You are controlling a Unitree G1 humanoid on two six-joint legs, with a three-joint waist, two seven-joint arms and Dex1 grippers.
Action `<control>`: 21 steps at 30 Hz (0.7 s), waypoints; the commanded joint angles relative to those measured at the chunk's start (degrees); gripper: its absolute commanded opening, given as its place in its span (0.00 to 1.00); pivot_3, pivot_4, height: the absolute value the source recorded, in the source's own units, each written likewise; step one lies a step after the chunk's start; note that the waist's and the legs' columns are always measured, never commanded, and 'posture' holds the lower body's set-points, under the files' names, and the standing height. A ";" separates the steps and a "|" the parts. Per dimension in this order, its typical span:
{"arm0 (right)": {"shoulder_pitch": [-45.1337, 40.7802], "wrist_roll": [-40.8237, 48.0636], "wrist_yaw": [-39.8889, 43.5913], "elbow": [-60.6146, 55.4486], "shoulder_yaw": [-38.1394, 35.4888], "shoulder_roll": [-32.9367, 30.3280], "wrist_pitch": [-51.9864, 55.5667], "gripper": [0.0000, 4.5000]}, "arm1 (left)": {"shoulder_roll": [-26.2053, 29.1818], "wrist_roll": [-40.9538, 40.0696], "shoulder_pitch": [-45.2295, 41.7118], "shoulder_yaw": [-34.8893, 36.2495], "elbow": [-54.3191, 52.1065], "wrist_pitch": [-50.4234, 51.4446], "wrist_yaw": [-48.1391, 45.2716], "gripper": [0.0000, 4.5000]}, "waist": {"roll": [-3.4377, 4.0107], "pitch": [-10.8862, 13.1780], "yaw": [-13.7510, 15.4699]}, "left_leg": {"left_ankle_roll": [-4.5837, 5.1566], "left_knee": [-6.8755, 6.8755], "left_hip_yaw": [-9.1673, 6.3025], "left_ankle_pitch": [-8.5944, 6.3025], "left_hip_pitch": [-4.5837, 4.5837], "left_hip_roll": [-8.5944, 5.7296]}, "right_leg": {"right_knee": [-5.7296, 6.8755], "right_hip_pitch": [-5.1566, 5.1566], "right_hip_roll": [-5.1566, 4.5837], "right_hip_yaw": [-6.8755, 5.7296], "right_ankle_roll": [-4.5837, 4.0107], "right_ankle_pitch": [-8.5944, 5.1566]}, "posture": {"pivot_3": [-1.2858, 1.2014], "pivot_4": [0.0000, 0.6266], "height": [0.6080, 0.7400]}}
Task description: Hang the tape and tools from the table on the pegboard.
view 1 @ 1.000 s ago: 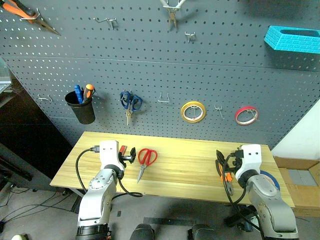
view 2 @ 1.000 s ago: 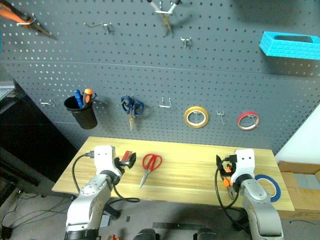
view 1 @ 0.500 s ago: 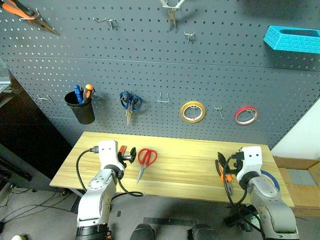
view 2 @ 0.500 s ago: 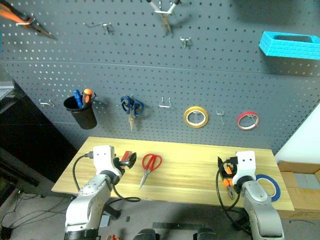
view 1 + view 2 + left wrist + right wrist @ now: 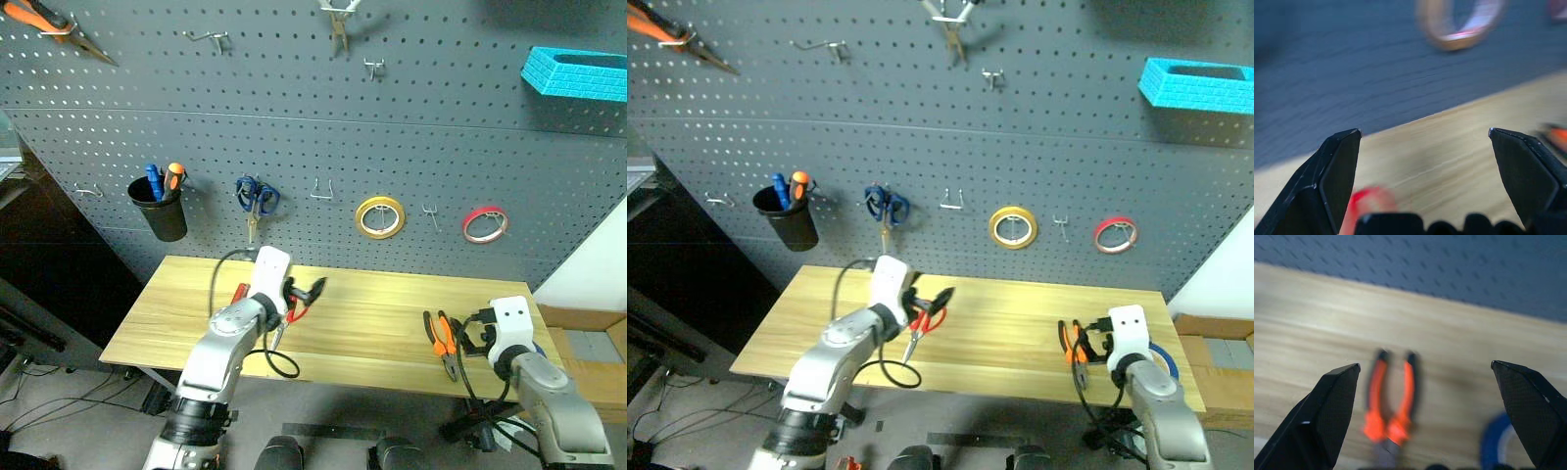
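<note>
While both my jaws stand wide apart and empty, biggest surface is the pegboard [image 5: 294, 127]: dark grey sheet, regular rows of small round holes, bare metal hooks. On it: cyan brick-textured bin [image 5: 575, 74], round black cup [image 5: 163, 212] with blue and orange handles poking out, yellow roll [image 5: 379, 216], blue-handled scissors [image 5: 256, 201], thin red roll [image 5: 484, 224]. No readable writing or labels anywhere.

Below it the table [image 5: 372, 323]: long rectangle, light yellowish wood, visible grain.

Left gripper [image 5: 312, 289]: black wedge-shaped fingers, white housing, hovers over the table's left-centre, just above the red-handled scissors [image 5: 918, 331], which lie flat, blades toward the near edge. Small red-handled piece [image 5: 238, 293] lies just beside my left arm; too hidden to tell what.

Right gripper [image 5: 1425, 426] sits near the table's right end. Pliers [image 5: 442, 342] with orange-and-black handles lie flat just to its left, not touched. Blue tape ring [image 5: 1161, 358] lies flat by the right wrist, mostly hidden.
</note>
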 commanded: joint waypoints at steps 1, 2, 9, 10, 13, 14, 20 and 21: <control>-2.21 1.78 1.48 2.41 -3.58 -2.25 2.14 1.00 | -0.41 1.27 -4.78 -5.98 2.89 -4.38 -6.76 0.99 | -0.01 0.60 -0.71 | 0.00 -0.01 -0.01 0.00 0.00 0.01 | 0.02 0.00 0.01 0.00 0.04 0.02 | 0.54 0.18 1.00; -2.84 2.11 1.54 3.62 -4.43 -2.84 2.90 1.00 | -0.71 1.92 -6.32 -7.91 4.56 -5.83 -8.69 0.99 | 0.03 0.94 -0.87 | 0.00 -0.01 -0.01 0.00 0.01 0.02 | 0.03 0.01 0.02 0.00 0.20 0.11 | 0.53 0.19 1.00; -6.31 4.18 3.23 7.22 -6.76 -4.81 7.53 1.00 | -4.80 5.08 -14.96 -15.50 17.55 -15.20 -18.43 0.99 | -0.05 3.67 -2.78 | 0.06 -0.02 0.18 -0.01 -0.04 0.00 | 0.01 -0.08 0.04 0.29 0.40 0.22 | 0.51 0.30 1.00; -6.70 4.35 3.61 7.66 -6.62 -5.14 7.92 1.00 | -5.58 5.70 -15.96 -16.43 19.28 -16.39 -19.43 0.99 | -0.06 4.14 -2.95 | 0.07 -0.01 0.23 -0.02 -0.05 0.00 | 0.02 -0.10 0.06 0.36 0.42 0.23 | 0.51 0.32 1.00; -7.63 5.32 4.19 7.87 -6.82 -5.30 10.21 1.00 | -7.23 5.84 -17.25 -17.56 21.60 -17.67 -22.08 0.99 | -0.16 5.74 -3.71 | 0.19 0.01 0.59 -0.08 -0.14 -0.03 | -0.01 -0.25 0.05 0.77 0.55 0.30 | 0.49 0.39 1.00; -7.88 5.30 4.46 8.13 -6.65 -5.50 10.45 1.00 | -7.65 6.00 -17.49 -18.04 22.24 -18.01 -23.10 0.99 | -0.19 6.28 -4.00 | 0.24 0.02 0.68 -0.11 -0.16 -0.04 | -0.01 -0.24 0.05 0.88 0.59 0.30 | 0.49 0.40 1.00; -9.94 5.73 5.85 10.18 -5.13 -6.08 11.16 1.00 | -8.51 7.87 -18.66 -19.66 25.67 -20.41 -26.83 0.99 | -0.27 9.14 -4.59 | 0.38 0.06 0.89 -0.19 -0.44 -0.04 | -0.09 -0.40 0.05 1.13 0.73 0.28 | 0.49 0.47 1.00; -10.29 5.69 6.24 10.96 -4.78 -6.14 10.96 1.00 | -8.51 8.18 -18.78 -19.67 26.09 -20.73 -27.09 0.99 | -0.29 9.24 -4.59 | 0.38 0.06 0.88 -0.19 -0.53 -0.04 | -0.08 -0.51 0.05 1.12 0.74 0.28 | 0.49 0.47 1.00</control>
